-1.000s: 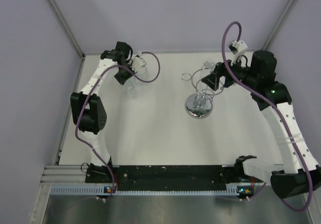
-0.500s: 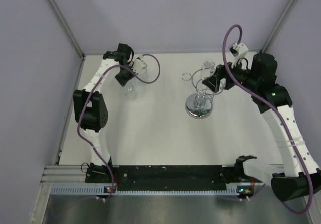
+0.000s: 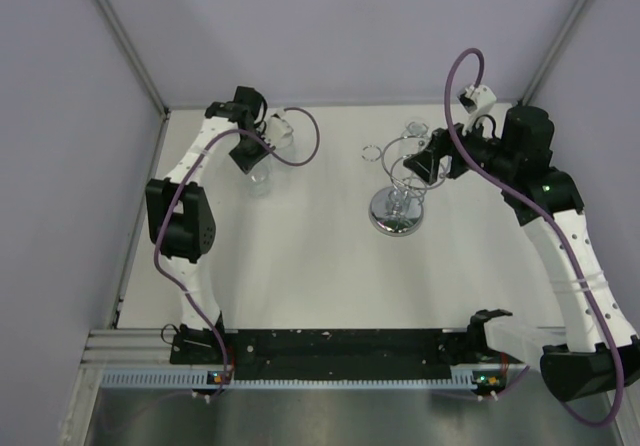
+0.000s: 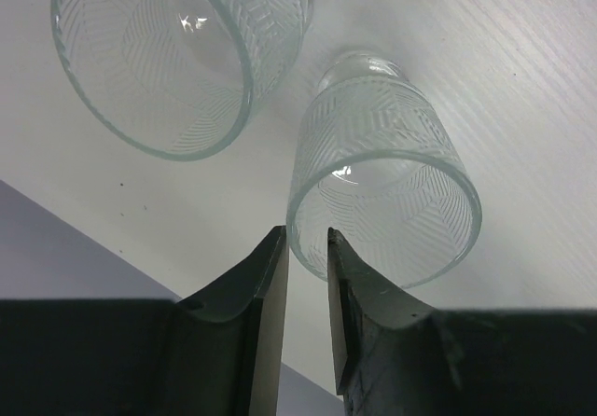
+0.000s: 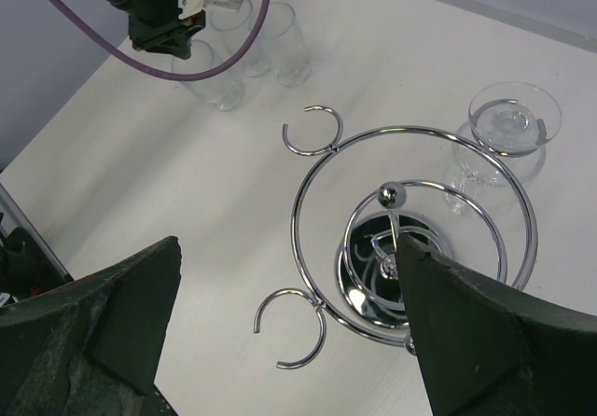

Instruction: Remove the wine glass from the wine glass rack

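the right fingers (image 3: 426,163) are spread wide, one at each side of the wrist view. they hover above the wine glass rack (image 5: 371,281), whose chrome hoop and ball-topped stem lie between them, touching neither. the wine glass (image 5: 514,117) is just outside the hoop on the rack's far side, toward the back of the bench (image 3: 300,266). i cannot tell whether it hangs from a ring or stands on the surface. two open rings (image 5: 312,129) jut free from the hoop's left side. the left fingers (image 3: 250,152) are drawn almost together, with a thin slit of white showing between them. their tips are right at the rim of the nearer tumbler (image 4: 382,187), but i cannot tell whether they pinch its wall. a second tumbler (image 4: 177,52) stands just beside it. the tumblers sit in the back-left corner, near the bench's left edge and the back wall (image 3: 330,26). the rack stands right of centre, well apart from them. a wide stretch of white bench lies between the two, and another between the rack and the arm bases. the left arm (image 3: 178,228) runs up the left edge, folds at a dark elbow and reaches back into the corner with its wrist pointing down. the right arm (image 3: 560,236) climbs the right edge, bends near the back corner post and turns its wrist left over the rack.
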Available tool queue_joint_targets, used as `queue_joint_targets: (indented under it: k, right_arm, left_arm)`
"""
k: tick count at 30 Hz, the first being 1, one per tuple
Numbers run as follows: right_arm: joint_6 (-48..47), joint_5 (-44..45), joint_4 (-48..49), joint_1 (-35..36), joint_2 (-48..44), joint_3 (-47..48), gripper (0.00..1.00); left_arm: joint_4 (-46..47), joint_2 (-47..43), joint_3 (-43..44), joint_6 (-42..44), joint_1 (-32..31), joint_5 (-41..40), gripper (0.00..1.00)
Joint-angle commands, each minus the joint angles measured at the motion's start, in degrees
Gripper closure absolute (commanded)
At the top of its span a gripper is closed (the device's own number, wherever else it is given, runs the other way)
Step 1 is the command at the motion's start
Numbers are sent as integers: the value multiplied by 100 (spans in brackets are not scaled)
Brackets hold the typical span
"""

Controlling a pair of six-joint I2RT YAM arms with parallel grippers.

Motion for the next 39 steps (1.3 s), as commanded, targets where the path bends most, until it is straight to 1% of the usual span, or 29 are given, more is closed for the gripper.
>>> queue_joint_targets:
  k: [1,5,10,15,17,19,21,23,26,27,29,30,33,34,37,39]
  right_arm:
    - [25,-66,197,-56,-54,23,5]
    - [43,-75,197,-65,-45,32,5]
    - [60,-75,197,-65,-45,41,5]
    - [69,-75,188,-65,-28,58,5]
    - [69,-66,179,-65,-36,67,5]
    - [104,-22,162,-74,-19,76,5]
    - [279,213,135,-161,-10,146,5]
    - [359,539,127,-284,51,260,11]
    - [420,918,83,-670,279,558,14]
    - [499,936,74,-846,358,681,14]
    - [683,753,-57,-1415,665,927,14]
    - [728,543,-145,-1627,806,1103,12]
    - [676,128,-313,-2322,1202,1201,5]
    - [580,127,-339,-2507,1299,1132,4]
    - [220,338,-392,-2920,1387,842,2]
    - [-96,426,-462,-3079,1440,692,2]
  left_arm:
    - [-9,-127,180,-29,-7,-33,71]
    - [-88,-145,311,-134,-7,-42,69]
    - [-193,-285,592,-283,-7,-77,64]
    - [-562,-461,1111,-407,-7,-86,61]
    - [-572,-627,1243,-415,-7,-138,60]
    - [-458,-847,1357,-450,19,-183,56]
    - [-247,-1084,1480,-529,45,-191,48]
    - [60,-1313,1586,-652,54,-131,40]
    - [814,-1796,1508,-1020,54,247,35]
    - [1200,-2093,1342,-1266,54,587,34]
    - [2017,-2639,798,-1636,54,1430,32]
    - [2517,-2937,473,-1794,37,1843,32]
    - [3811,-3545,-538,-2497,-77,2847,25]
    - [4084,-3616,-758,-2681,-139,3180,25]
    - [4455,-3731,-1251,-3042,-463,3972,21]
    - [4631,-3810,-1585,-3149,-762,4246,20]
